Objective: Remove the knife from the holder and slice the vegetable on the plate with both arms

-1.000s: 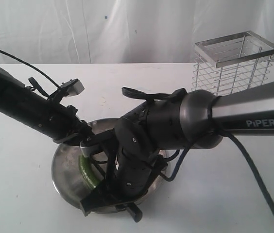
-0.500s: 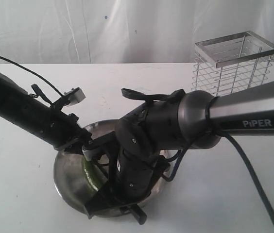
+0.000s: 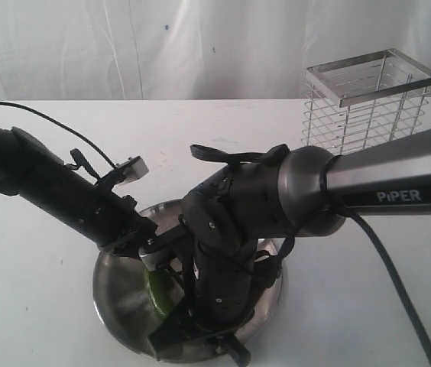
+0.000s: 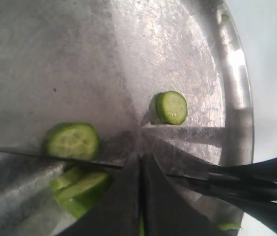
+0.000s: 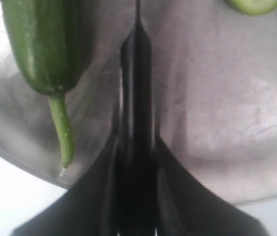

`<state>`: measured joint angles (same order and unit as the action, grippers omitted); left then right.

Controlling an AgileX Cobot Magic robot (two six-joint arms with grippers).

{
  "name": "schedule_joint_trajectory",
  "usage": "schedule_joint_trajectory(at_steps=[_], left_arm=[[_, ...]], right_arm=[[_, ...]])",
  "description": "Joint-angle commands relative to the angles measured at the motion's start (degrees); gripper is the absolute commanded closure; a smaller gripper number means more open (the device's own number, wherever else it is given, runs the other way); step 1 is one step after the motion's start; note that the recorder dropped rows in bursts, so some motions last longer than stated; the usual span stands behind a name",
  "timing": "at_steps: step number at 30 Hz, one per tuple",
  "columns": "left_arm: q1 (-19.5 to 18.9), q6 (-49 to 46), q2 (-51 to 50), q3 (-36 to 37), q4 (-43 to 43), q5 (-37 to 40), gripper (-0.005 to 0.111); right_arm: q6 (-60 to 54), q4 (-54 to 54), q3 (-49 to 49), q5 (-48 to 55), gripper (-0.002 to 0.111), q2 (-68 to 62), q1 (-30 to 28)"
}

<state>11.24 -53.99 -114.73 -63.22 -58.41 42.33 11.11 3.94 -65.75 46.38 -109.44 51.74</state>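
Broadly, a white table [image 3: 368,306] carries everything. The right arm [image 3: 384,183] reaches in from the right and bends down over the plate [image 3: 116,290], while the left arm [image 3: 40,183] slants down to it from the left. The holder [image 3: 368,99] stands upright at the far right of the table, well apart from the plate. The round steel plate lies near the front edge, under both wrists.

On the plate lies the vegetable [image 5: 42,44], green, its thin stem tail pointing toward the rim. The right gripper [image 5: 136,147] is clamped on the black handle of the knife [image 5: 136,98], whose narrow blade runs across the plate beside the vegetable's cut end. The left gripper [image 4: 141,172] has its jaws pressed together just above the blade; whether it touches the vegetable I cannot tell. One cut slice [image 4: 171,107] rests apart on bare metal, and another slice [image 4: 72,140] lies against the blade.
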Motion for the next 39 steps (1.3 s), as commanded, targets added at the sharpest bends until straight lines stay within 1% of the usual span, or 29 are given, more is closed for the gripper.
schedule_joint_trajectory(at_steps=[1, 6, 17, 22, 29, 39], left_arm=[[1.41, 0.54, -2.67, 0.36, 8.8, -5.42, 0.107], [1.41, 3.36, -2.21, -0.2, 12.7, -5.2, 0.107], [1.41, 3.63, 4.16, -0.2, 12.92, -5.23, 0.107], [1.41, 4.1, 6.3, -0.2, 13.03, -4.77, 0.107], [1.41, 4.23, 8.2, -0.2, 12.89, -4.79, 0.107], [1.41, 4.23, 13.66, -0.2, 9.65, -4.66, 0.107]], right_arm=[[-2.28, 0.65, -2.99, 1.1, 0.108, 1.17, 0.14], [-2.43, -1.8, -4.45, 5.42, 0.108, 1.31, 0.14], [-2.19, -8.22, -4.45, 10.15, 0.108, 1.31, 0.14], [0.86, -12.92, -4.45, 10.28, 0.108, 1.31, -0.43], [0.99, -12.76, -4.45, 10.92, 0.108, 1.31, -0.96], [2.13, -12.76, -4.45, 10.08, 0.108, 1.4, -0.96]])
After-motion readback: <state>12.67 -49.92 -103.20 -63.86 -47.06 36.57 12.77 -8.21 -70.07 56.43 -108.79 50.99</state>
